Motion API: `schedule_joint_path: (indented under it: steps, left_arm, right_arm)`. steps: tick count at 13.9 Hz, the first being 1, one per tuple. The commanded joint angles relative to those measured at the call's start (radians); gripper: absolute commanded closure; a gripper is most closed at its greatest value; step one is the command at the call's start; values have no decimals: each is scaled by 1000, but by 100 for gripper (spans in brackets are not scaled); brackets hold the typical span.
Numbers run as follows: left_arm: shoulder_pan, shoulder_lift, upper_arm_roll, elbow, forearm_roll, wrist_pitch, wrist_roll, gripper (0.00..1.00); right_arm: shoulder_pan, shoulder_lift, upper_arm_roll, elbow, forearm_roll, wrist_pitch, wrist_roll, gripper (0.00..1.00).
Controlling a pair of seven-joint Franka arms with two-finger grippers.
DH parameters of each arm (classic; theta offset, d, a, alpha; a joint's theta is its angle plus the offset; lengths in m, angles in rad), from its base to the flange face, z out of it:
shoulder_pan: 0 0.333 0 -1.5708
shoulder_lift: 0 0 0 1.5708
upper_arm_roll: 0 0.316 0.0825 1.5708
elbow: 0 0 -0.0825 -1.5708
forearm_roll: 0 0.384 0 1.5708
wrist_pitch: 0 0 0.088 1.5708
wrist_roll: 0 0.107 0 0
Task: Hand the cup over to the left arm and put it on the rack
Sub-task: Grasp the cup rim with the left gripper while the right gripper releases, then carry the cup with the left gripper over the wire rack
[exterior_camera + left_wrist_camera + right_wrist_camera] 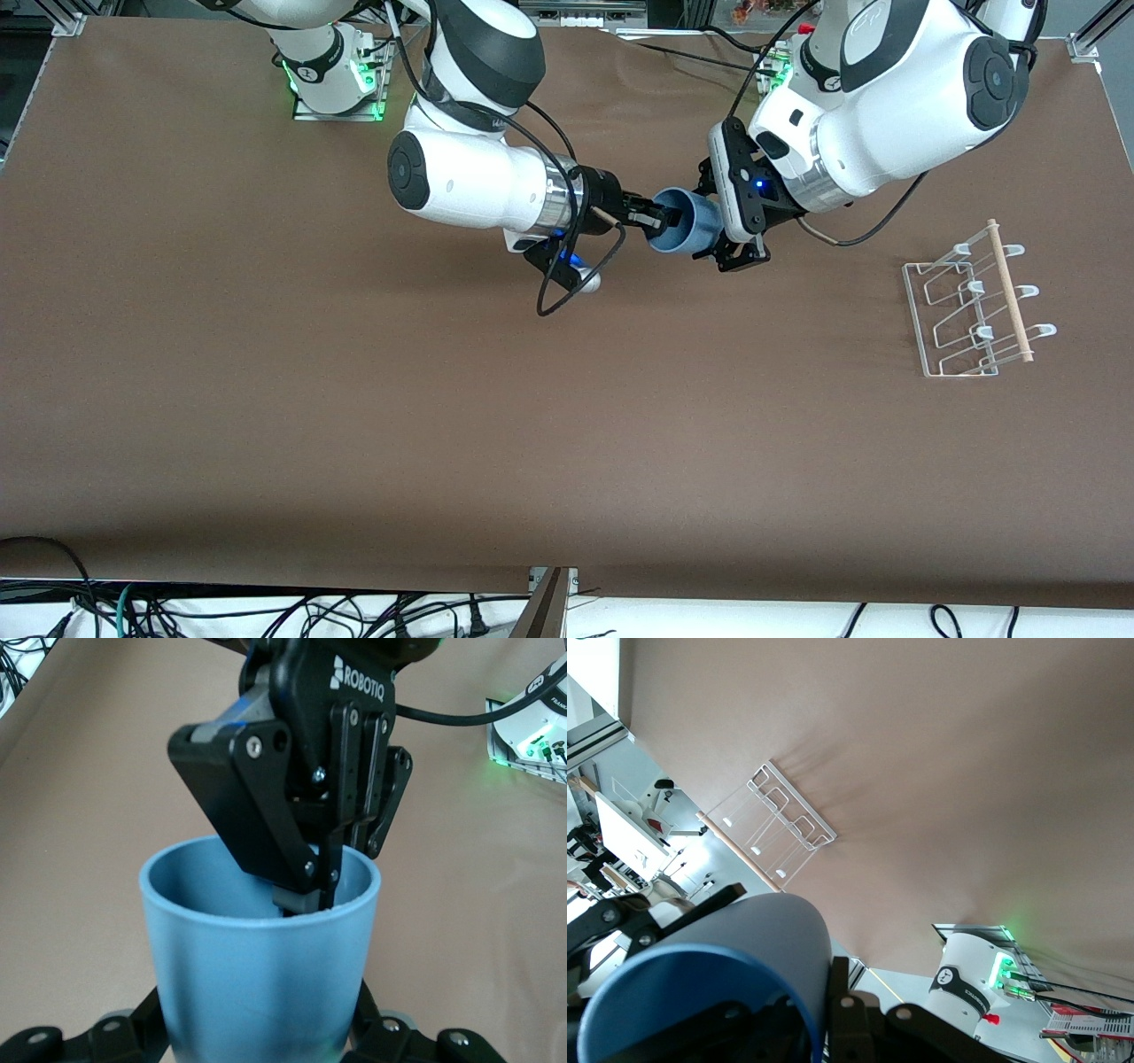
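The light-blue cup (684,226) is up in the air over the middle of the table, lying sideways between the two grippers. My right gripper (660,217) is shut with both fingers inside the cup; this shows in the left wrist view (310,895). My left gripper (714,221) has its jaws on either side of the cup's body (257,974), against its sides. In the right wrist view the cup (726,943) fills the corner beside my right gripper (824,1014). The white wire rack (974,306) with its wooden dowel stands at the left arm's end.
The rack also shows in the right wrist view (780,819). A black cable loop (567,283) hangs under the right arm's wrist. The arm bases (337,80) stand along the table's edge farthest from the front camera.
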Motion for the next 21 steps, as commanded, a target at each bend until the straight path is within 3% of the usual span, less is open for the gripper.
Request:
schedule_joint_path:
  steps: [1, 6, 9, 13, 17, 21]
  left_arm:
    - [11, -6, -10, 0, -42, -42, 29, 92]
    - [26, -12, -1, 10, -23, -114, 23, 92]
    - [37, -12, 2, 16, 87, -177, -19, 92]
    - [46, -3, -4, 60, 409, -350, -153, 97]
    - [45, 69, -1, 63, 742, -556, -155, 100]
    - [28, 141, -12, 56, 1086, -728, -228, 98]
  right_arm:
    - [-31, 2, -3, 24, 34, 9, -12, 16]
    - [-203, -46, -3, 22, 34, -208, -25, 5]
    - [-333, -84, -12, 20, 14, -364, -70, 4]
    - [-554, -92, -20, 22, -4, -555, -253, 4]
    - [-686, -107, -19, 22, -300, -609, -358, 4]
    - [-714, -118, -31, 22, -415, -610, -389, 12]
